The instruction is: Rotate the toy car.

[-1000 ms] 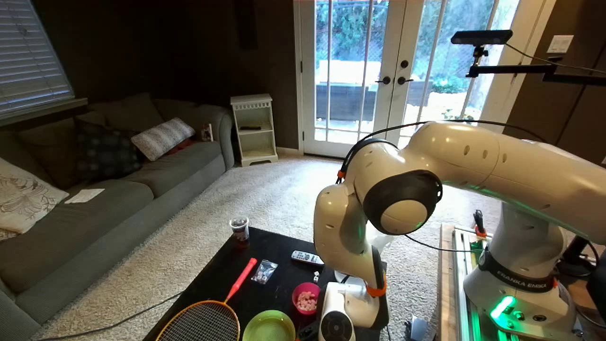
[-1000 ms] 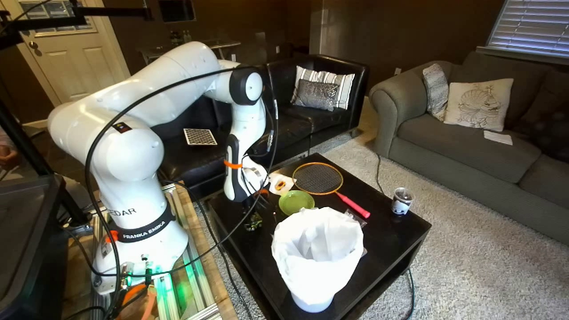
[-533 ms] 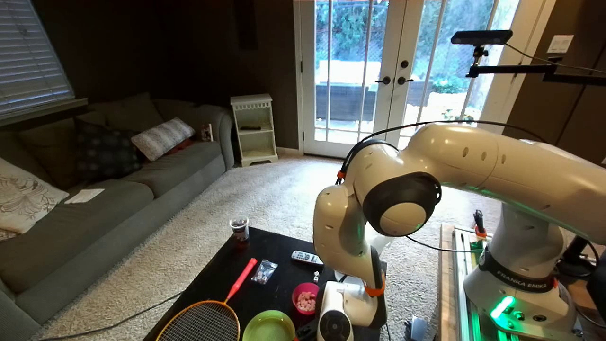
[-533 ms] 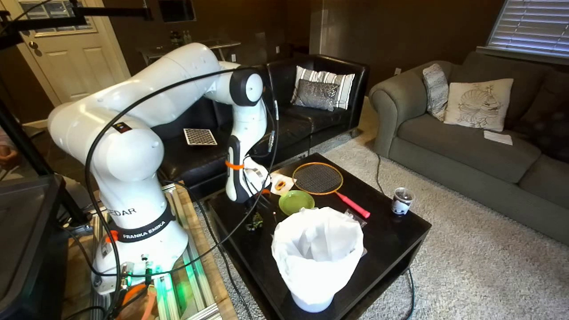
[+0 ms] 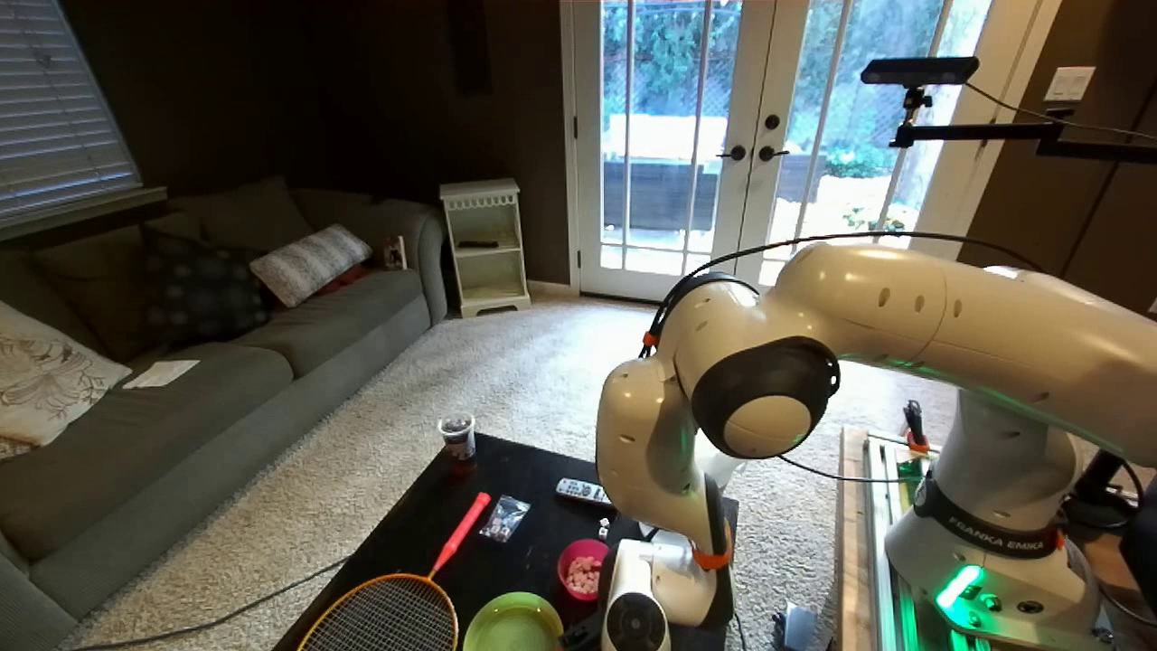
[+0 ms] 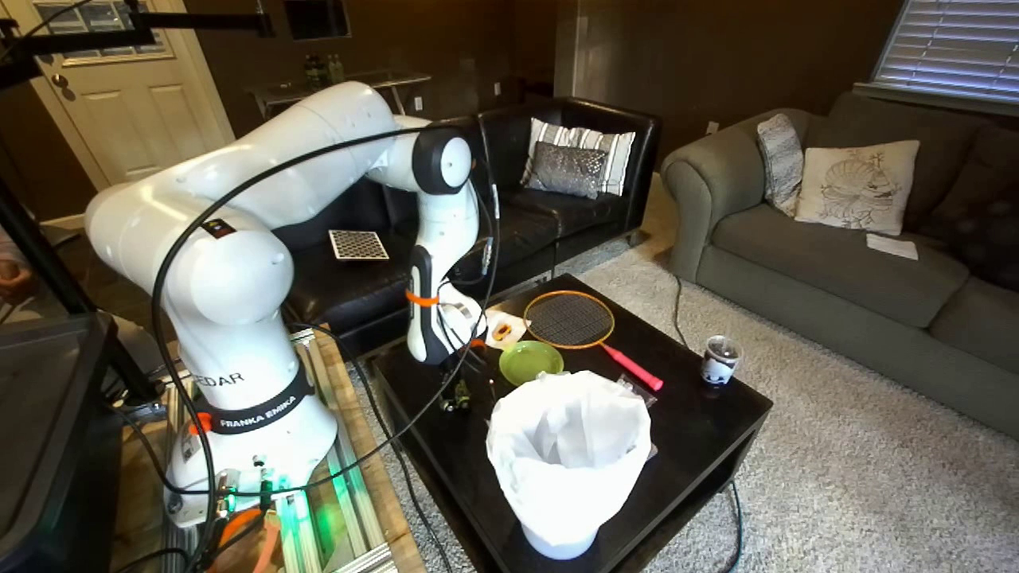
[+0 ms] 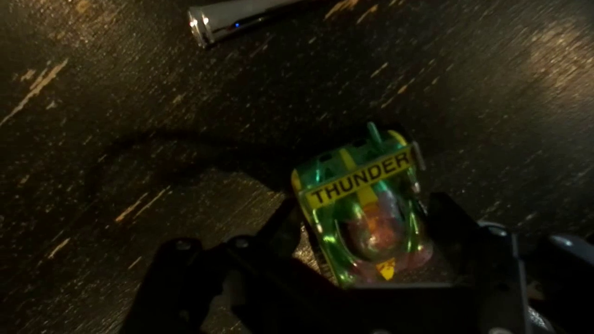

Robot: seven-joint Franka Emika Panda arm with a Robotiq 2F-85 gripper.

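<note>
The toy car [image 7: 364, 208] appears to rest on the dark table [image 6: 692, 430], right of centre in the wrist view. The gripper [image 7: 363, 204] straddles it with fingers [image 7: 448, 218] apart, one per flank, presumably so that wrist rotation turns the car; whether they press on it cannot be told. Only the wrist view resolves the "THUNDER" lettering [image 7: 361, 180]; the pink bowl [image 5: 578, 549] shows only in an exterior view, at bottom centre.
</note>
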